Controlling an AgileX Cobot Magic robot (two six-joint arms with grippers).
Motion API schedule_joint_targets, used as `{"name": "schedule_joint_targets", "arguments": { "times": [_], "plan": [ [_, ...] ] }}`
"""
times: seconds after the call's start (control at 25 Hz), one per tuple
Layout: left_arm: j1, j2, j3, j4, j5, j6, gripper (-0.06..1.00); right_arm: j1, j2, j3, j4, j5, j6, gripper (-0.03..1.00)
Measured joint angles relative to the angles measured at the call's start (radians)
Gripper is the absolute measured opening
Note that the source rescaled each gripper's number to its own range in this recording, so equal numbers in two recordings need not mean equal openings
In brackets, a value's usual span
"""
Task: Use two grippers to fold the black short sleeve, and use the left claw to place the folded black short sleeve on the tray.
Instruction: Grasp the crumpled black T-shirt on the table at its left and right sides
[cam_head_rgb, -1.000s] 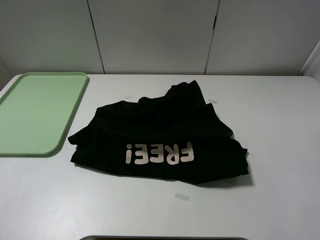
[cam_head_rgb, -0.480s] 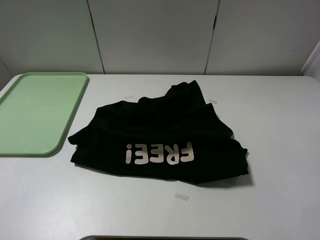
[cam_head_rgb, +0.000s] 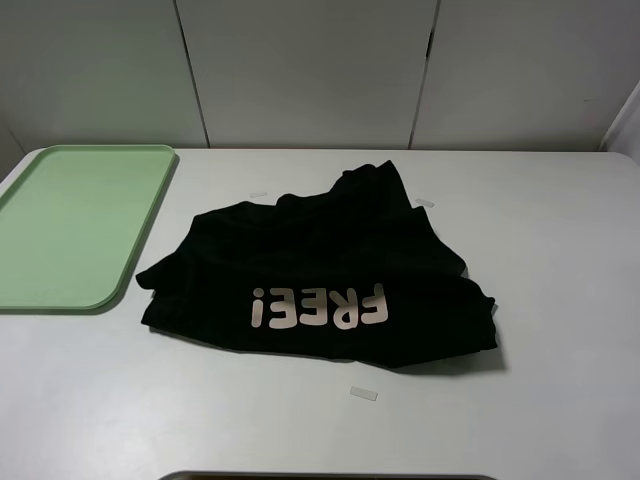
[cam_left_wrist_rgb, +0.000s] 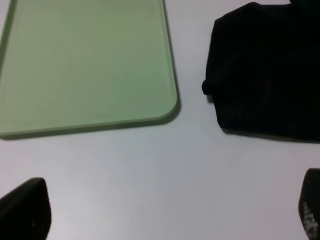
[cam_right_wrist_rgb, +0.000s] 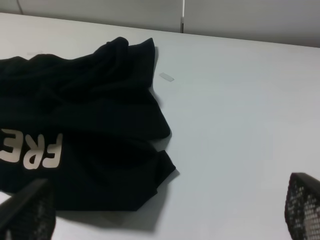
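The black short sleeve (cam_head_rgb: 320, 275) lies rumpled in the middle of the white table, with pale "FREE!" lettering facing the front edge. It also shows in the left wrist view (cam_left_wrist_rgb: 267, 75) and the right wrist view (cam_right_wrist_rgb: 85, 130). The green tray (cam_head_rgb: 75, 220) lies flat and empty at the far left, also in the left wrist view (cam_left_wrist_rgb: 85, 65). My left gripper (cam_left_wrist_rgb: 167, 210) is open and empty above bare table, apart from both tray and shirt. My right gripper (cam_right_wrist_rgb: 165, 210) is open and empty, high above the table, away from the shirt. Neither arm shows in the exterior high view.
Small clear tape strips lie on the table: one in front of the shirt (cam_head_rgb: 364, 393), one behind it on the right (cam_head_rgb: 425, 203), also in the right wrist view (cam_right_wrist_rgb: 167, 77). A dark edge (cam_head_rgb: 330, 476) runs along the table's front.
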Motion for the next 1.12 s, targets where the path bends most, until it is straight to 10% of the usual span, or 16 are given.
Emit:
{"name": "schedule_joint_targets", "arguments": {
  "times": [0.48,1.12],
  "plan": [
    [-0.087,0.043,-0.057,-0.044,-0.008,0.058,1.0,0.001,0.151,-0.003,0.033,-0.011,-0.033,1.0],
    [-0.116,0.897,-0.351,-0.371,0.003,0.521,1.0,0.186,0.953,-0.32,-0.036,-0.057,-0.366,1.0]
  ]
}}
